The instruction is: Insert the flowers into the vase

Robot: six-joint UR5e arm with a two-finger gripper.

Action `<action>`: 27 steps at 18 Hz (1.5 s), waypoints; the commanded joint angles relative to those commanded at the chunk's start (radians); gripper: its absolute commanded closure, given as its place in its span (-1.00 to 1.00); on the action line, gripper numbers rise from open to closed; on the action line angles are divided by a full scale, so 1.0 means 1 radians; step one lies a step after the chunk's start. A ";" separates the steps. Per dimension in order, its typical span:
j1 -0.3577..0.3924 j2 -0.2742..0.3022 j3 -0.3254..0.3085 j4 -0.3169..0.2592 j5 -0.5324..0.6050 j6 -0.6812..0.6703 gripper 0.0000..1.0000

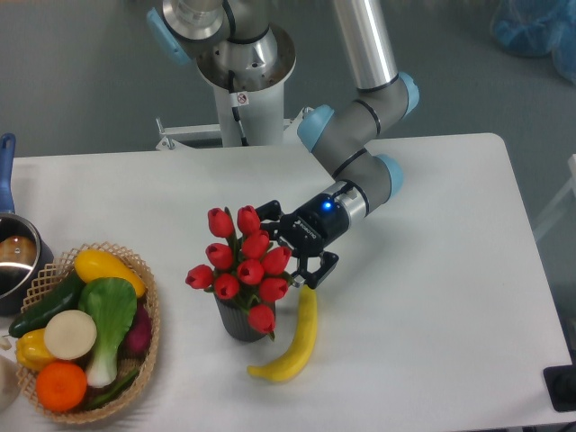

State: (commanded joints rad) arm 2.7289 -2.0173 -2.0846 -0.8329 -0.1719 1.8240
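Broadly, the white table (432, 297) is bearing a woven basket (142, 346) at the left, heaped with a yellow squash, a green leafy vegetable, an orange and other produce, while a dark pot (13, 261) is sitting at the far left edge. Near the middle, the flowers (238, 265), red closed buds, are standing with their stems down in the ribbed dark vase (236, 319), and a yellow banana (297, 337) is lying just beside it. Finally, the gripper (290, 254) is sitting against the bunch's right side, its fingers spread with the blooms hiding whether they are touching the stems.
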 joint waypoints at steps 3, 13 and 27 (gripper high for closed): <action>0.028 0.034 -0.005 0.000 0.082 -0.009 -1.00; 0.179 0.118 0.106 0.005 0.504 -0.045 -1.00; 0.523 0.316 0.198 -0.034 0.923 -0.115 -1.00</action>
State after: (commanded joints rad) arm 3.2518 -1.7014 -1.8868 -0.8665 0.7515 1.7088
